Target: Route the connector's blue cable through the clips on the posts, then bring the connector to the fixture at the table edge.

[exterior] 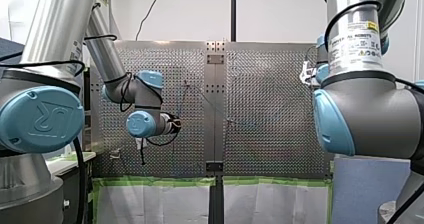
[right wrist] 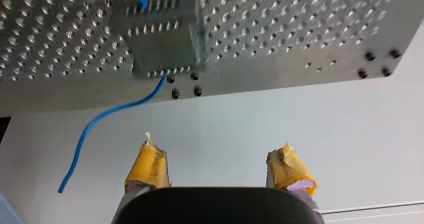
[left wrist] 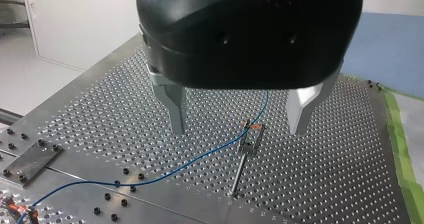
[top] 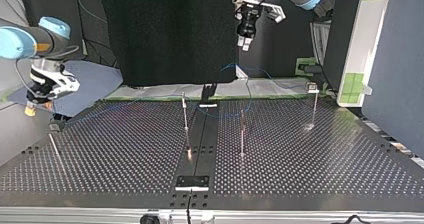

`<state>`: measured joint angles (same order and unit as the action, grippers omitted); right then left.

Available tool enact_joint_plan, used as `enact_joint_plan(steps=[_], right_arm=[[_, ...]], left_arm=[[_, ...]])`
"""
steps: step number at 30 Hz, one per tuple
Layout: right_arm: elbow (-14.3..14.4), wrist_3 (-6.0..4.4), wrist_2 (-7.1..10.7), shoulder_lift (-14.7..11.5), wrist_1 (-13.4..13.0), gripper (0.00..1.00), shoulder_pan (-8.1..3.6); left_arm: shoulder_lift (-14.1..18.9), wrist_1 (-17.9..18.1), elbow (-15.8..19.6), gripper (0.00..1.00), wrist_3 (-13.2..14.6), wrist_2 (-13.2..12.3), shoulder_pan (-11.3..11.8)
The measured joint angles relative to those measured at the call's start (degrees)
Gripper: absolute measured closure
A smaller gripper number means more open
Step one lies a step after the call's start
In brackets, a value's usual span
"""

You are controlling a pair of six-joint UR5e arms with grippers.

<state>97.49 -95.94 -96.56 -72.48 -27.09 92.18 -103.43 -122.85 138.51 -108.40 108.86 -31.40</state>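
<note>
Both grippers are gaping wide, holding nothing: my left gripper (left wrist: 239,129) is hovering over a clip (left wrist: 248,140), where the blue cable (left wrist: 200,159) is crossing the table (left wrist: 100,109), and my right gripper (right wrist: 216,151) is facing the cable's loose end dangling off the table edge. Judging by this, the left should be straddling the cable beside the clip, closing gently.

Thin blue cable (right wrist: 77,149), silver metal table (left wrist: 100,114) dotted with holes, green tape strip (left wrist: 402,159) edging it, yellow pads (right wrist: 148,166) on my right gripper (right wrist: 220,156).

Perforated table (top: 125,154) — upright posts (top: 185,115), blue cable (left wrist: 200,159) lying.
</note>
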Motion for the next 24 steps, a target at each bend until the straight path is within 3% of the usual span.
enact_joint_plan(steps=[6, 13, 18, 24], right_arm=[[0.44, 1.84, -2.99, -2.99, 1.46, 0.0, 2.99], [0.47, 5.07, -6.35, -5.72, 2.36, 0.0, 6.34], [0.57, 7.2, -8.81, -5.32, 2.96, 0.0, 8.81], [0.58, 7.92, -11.59, -2.46, 2.85, 0.0, 12.08]], left_arm=[[0.02, 0.07, -0.01, 0.02, -0.26, -0.02, 0.0], [0.0, 0.95, -0.01, 0.02, -0.39, -0.2, 0.0], [0.0, 2.66, -0.09, 0.02, -0.02, 0.37, -0.02], [0.67, 3.01, -0.38, 0.02, 1.92, 2.93, -0.63]])
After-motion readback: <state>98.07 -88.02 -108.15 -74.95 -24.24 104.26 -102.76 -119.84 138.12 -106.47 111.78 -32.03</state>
